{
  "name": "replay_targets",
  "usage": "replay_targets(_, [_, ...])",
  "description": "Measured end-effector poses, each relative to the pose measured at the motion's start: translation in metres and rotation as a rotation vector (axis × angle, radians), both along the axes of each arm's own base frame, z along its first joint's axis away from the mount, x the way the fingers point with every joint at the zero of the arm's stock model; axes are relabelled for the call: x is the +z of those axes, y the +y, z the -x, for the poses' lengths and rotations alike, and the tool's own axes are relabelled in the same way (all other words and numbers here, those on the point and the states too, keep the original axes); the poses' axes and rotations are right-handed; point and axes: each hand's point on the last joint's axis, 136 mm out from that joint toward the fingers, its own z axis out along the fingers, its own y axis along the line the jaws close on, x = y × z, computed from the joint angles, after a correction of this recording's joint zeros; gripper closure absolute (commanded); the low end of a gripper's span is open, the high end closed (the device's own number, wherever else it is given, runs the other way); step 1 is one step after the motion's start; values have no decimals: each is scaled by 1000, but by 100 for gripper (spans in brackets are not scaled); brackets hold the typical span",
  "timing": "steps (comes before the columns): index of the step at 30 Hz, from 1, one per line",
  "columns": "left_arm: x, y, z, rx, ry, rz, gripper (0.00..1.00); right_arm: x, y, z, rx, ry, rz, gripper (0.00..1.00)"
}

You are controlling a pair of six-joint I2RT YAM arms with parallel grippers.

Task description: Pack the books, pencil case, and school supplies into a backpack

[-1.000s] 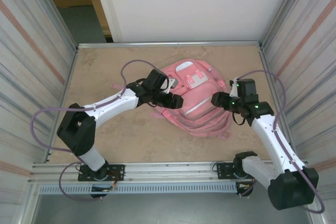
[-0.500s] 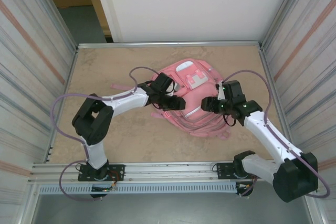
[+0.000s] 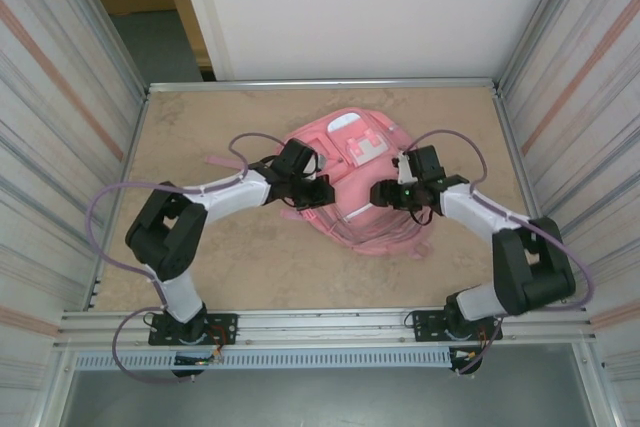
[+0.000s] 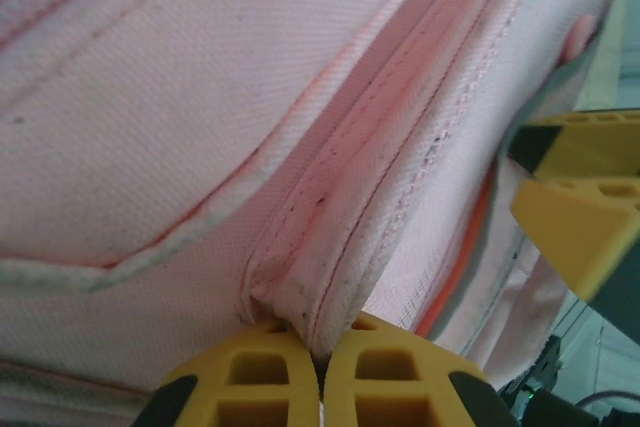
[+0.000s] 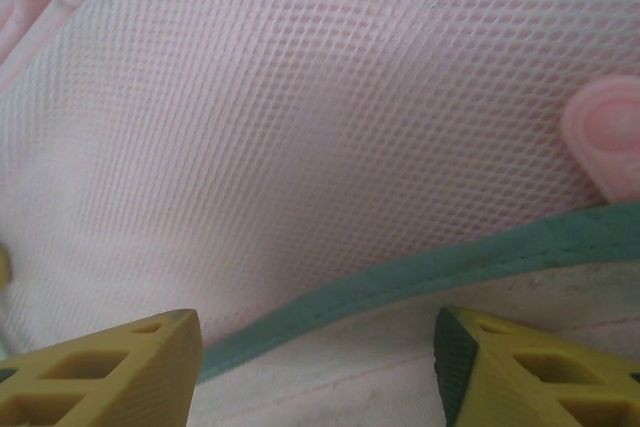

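**Backpack pinched at a seam, arms crowding in from both sides**

Table (image 3: 200, 127) is showing bare tan surface all round the load. The widest open strips are running along the near edge and down the left side. Ribbed side walls (image 3: 60, 147) are closing it in left and right, and a metal rail (image 3: 320, 325) is running along the near edge.

Backpack (image 3: 365, 192), soft pink, is lying flat a little right of the table's middle, close to the far edge. Its white patch (image 3: 362, 149) is facing up toward the far end. One strap (image 3: 225, 164) is trailing out to the left across the bare table.

Both arms are reaching in low, meeting over the pack's middle, with little free room between the two wrists.

Left gripper (image 3: 318, 190) is sitting on the pack's left flank. In its wrist view the yellow fingers (image 4: 250, 377) are pressing together on a raised seam fold (image 4: 340, 247) of pink fabric, pinching it at the tips.

Right gripper (image 3: 383, 193) is hanging at the pack's right-centre, fingers spread wide. Its wrist view is looking between them at a pale mesh panel (image 5: 300, 127) edged by a teal binding (image 5: 400, 282). Whether the tips are touching the cloth, cannot tell.
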Motion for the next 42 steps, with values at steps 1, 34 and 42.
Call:
replay_targets(1, [0,3,1,24,4,6,100,-1,4,-7,9,-3,-9,37])
replay_targets(34, [23,28,-8,389,263,126,100,16,122,99,106,-31,-42,57])
replay_targets(42, [24,23,-7,386,289,154,100,26,131,74,4,-143,43,58])
